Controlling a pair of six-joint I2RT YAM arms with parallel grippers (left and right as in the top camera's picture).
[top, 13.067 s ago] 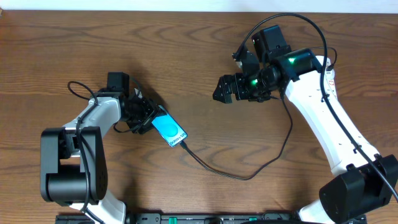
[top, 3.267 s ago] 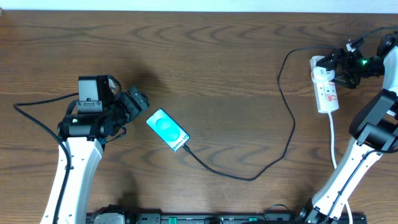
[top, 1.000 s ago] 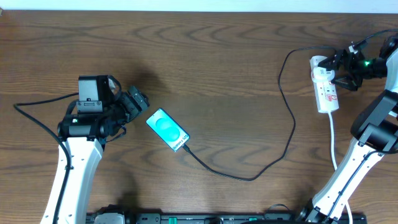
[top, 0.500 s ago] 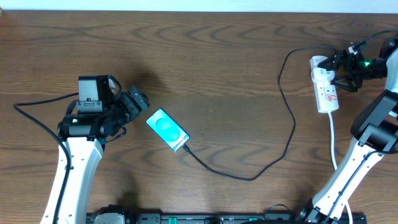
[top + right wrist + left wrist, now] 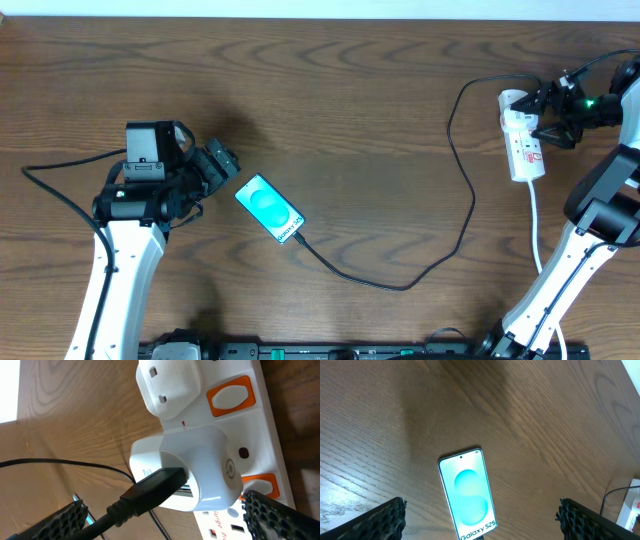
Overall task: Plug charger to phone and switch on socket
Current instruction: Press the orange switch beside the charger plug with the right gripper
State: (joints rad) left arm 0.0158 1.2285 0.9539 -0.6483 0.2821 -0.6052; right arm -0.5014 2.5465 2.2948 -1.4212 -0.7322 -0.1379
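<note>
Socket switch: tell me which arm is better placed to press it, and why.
Right. The right gripper hangs open at the socket, an orange switch close in its wrist view; the left gripper sits across the table beside the phone.

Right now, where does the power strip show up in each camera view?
Overhead: the socket sits at the far right, upper half.
Left wrist: only its white corner shows, low on the right edge.
Right wrist: it fills the upper right, close up.
Shared landmark: the charger, its black cable running toward the socket in all three.
</note>
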